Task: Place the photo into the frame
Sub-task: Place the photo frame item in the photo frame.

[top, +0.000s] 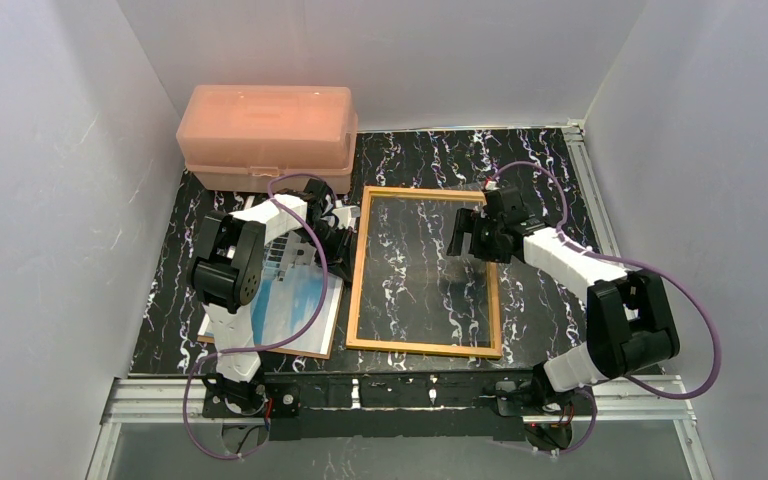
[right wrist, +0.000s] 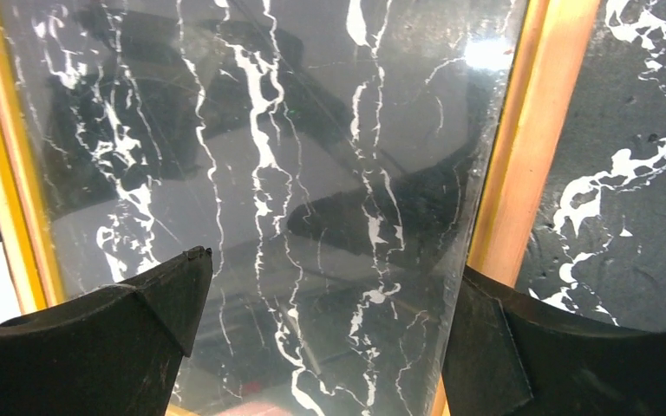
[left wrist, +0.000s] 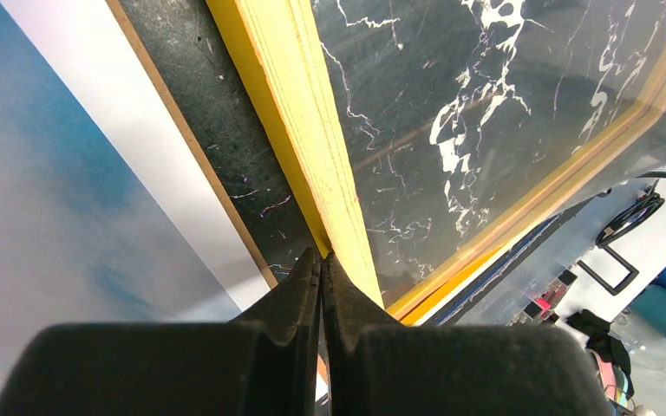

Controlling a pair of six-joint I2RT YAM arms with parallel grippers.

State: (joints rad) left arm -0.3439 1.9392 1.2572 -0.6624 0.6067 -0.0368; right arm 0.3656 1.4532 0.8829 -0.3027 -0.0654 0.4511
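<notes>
Item: frame (top: 357,280), thin rectangular, orange-brown wood, lying flat near the middle of the black white-veined tabletop (top: 540,170), long sides running away from the arm bases; the marbled surface shows through its clear pane. The left wrist view shows a bright yellow band along the outer side of its left rail. Item: photo (top: 300,305), blue sky print with white border, lying face up just left of the frame, apart from it with a strip of bare tabletop between, partly covered from above by the left arm. It rests on a brown backing board (left wrist: 192,143), whose thin edge shows along the photo's border. Item: left gripper (top: 345,232), low at the outer side of the frame's left rail around its middle; jaws closed tip to tip, nothing seen between them, tips at the rail's yellow side; whether they touch it cannot be told. Item: right gripper (top: 465,238), over the frame's right side toward its far end; jaws spread wide and holding nothing, one finger above the pane, the other at the right rail (right wrist: 529,130). Item: pink plastic box (top: 265,125), lid shut, at the far left of the tabletop, behind the photo and close to the frame's far left corner.
</notes>
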